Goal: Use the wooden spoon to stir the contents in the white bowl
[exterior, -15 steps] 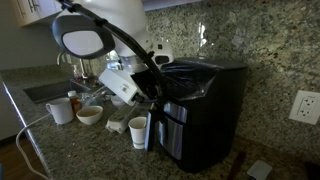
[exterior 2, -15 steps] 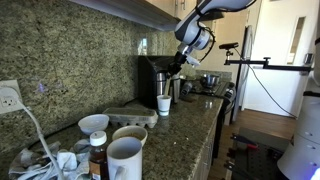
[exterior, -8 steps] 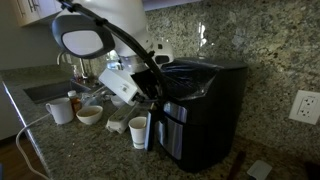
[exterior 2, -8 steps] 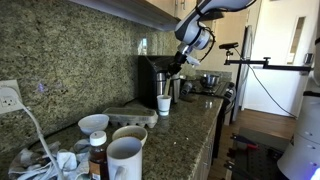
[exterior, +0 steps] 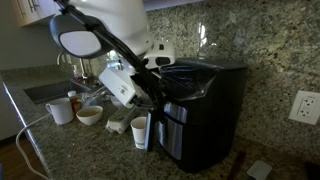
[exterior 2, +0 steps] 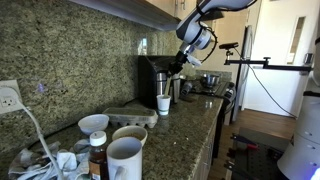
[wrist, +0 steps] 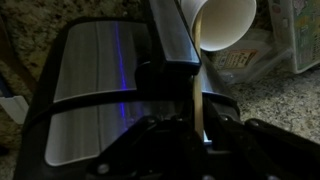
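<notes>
My gripper (wrist: pixel 200 126) is shut on the wooden spoon (wrist: pixel 197 75). The slim tan handle runs down from the dark jaws to a white paper cup (wrist: pixel 226 25). In the exterior views the gripper (exterior: pixel 146 92) (exterior 2: pixel 179 67) hangs beside the black air fryer (exterior: pixel 203 108), above that cup (exterior: pixel 139 131) (exterior 2: pixel 163 104). The white bowl (exterior: pixel 89 116) (exterior 2: pixel 128 134), tan-brown inside, stands on the granite counter (exterior: pixel 90 148), away from the gripper. Whether the spoon's head is in the cup I cannot tell.
A white handled mug (exterior: pixel 60 110) (exterior 2: pixel 124 158) stands near the bowl, and a smaller all-white bowl (exterior 2: pixel 93 123) sits behind it. The air fryer (wrist: pixel 100 90) stands beside the gripper. A sink (exterior: pixel 45 92) lies at the counter's end, and a wall outlet (exterior: pixel 304 105) is nearby.
</notes>
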Tool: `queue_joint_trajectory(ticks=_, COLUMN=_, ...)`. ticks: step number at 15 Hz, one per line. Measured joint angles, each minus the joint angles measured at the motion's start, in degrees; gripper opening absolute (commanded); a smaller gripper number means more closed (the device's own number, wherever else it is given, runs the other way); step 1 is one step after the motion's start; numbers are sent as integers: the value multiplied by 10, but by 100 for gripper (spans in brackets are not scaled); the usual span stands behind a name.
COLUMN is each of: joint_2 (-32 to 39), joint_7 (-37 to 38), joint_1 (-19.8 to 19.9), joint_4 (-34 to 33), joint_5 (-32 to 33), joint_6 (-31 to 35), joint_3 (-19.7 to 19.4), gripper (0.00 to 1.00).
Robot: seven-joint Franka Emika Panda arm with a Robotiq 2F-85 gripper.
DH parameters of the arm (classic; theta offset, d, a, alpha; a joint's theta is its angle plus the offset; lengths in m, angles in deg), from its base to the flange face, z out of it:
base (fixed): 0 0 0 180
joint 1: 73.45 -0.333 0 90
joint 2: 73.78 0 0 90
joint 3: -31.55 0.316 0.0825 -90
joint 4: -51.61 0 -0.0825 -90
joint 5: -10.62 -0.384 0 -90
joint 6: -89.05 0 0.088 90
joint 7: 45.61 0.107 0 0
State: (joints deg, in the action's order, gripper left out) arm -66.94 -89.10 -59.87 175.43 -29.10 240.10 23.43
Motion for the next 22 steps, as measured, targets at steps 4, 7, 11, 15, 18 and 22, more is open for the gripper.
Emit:
queue_joint_trajectory(ticks=4, joint_2=-6, joint_7=-1, joint_1=1, joint_4=4, joint_5=-24, joint_6=0, joint_3=0, gripper=4)
queue_joint_trajectory(ticks=7, joint_2=-15, joint_7=-1, joint_1=1, joint_4=6, joint_5=-26, joint_6=0, joint_3=0, gripper=4)
queue_joint_trajectory(ticks=11, joint_2=-31, joint_7=-3, joint_1=1, joint_4=9, joint_5=-26, joint_6=0, joint_3=1, gripper=4)
queue_joint_trajectory(ticks=15, joint_2=-55, joint_7=-8, joint_1=0, joint_4=13, joint_5=-27, joint_6=0, joint_3=1, gripper=4)
queue_joint_trajectory(ticks=18, joint_2=-74, joint_7=-14, joint_1=0, joint_4=18, joint_5=-30, joint_6=1, joint_3=1, gripper=4)
queue_joint_trajectory(ticks=22, joint_2=-93, joint_7=-14, joint_1=1, joint_4=22, joint_5=-41, joint_6=3, joint_3=-2, gripper=4)
